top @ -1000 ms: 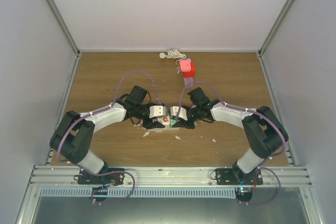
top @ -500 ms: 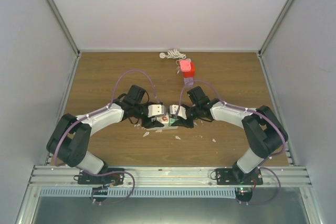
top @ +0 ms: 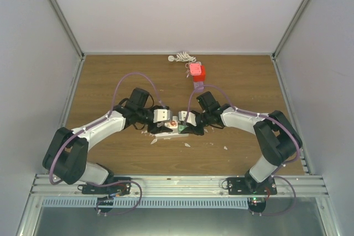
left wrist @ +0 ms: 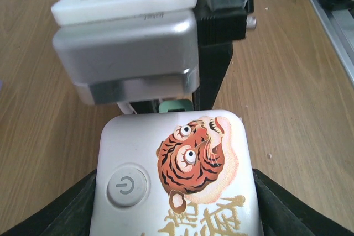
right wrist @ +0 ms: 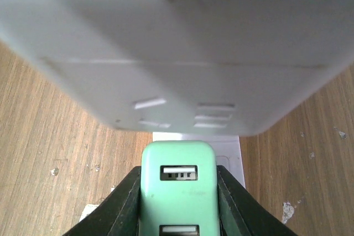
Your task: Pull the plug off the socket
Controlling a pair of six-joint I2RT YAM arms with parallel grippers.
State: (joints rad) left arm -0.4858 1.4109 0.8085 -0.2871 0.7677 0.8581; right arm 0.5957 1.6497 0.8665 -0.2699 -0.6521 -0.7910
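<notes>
1. Arm bases (top: pixel 108 185), bolted to a metal rail (top: pixel 177 183) at the near edge. Overhead view only.
2. Wooden surface (top: pixel 110 81), with pale chips (top: pixel 188 145) scattered just nearer than the tools. Overhead view only.
3. Left tool (left wrist: pixel 175 174): about half open, its black fingers (left wrist: pixel 66 214) pressed on both long sides of the socket block (left wrist: pixel 127 142), holding it. The grip is plain only in the left wrist view; overhead, the tool's body covers it.
4. Socket block: white, at mid-surface between the two tools. The left wrist view alone shows its round power button (left wrist: pixel 127 185) and tiger sticker (left wrist: pixel 193 161).
5. Right tool (right wrist: pixel 178 181): narrowly open, fingers clamped on both sides of the green plug (right wrist: pixel 178 208).
6. Green plug: at the block's end, a mere sliver in the left wrist view. The right wrist view alone shows its face with USB ports (right wrist: pixel 178 172). Whether its pins sit in the block cannot be told.
7. Red box-like item (top: pixel 197 72), far side, well apart from the tools.
8. White coiled cord (top: pixel 182 57), at the far edge, near the red item.
</notes>
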